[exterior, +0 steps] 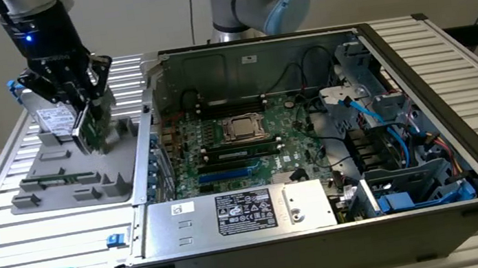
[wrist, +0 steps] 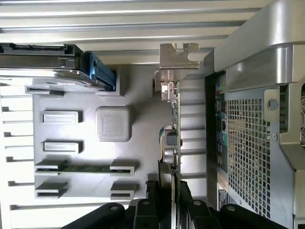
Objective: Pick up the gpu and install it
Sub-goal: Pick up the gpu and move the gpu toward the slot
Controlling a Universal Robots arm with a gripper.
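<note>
Between black fingers (wrist: 188,210), thin flat gpu (wrist: 174,119)

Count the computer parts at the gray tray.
3: the hard drive stands at one end of the gray tray, the memory stick lies slotted near the other end, the gpu is upright in the gripper beside the computer case. Others may be hidden.

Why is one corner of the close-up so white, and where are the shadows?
Wrist view: glare washes out the table slats beside the grey tray, whose raised blocks cast soft shadows. Exterior view: even room light, the computer case is shaded inside by its walls, and a small blue light glows above the gripper, shut on the gpu.
</note>
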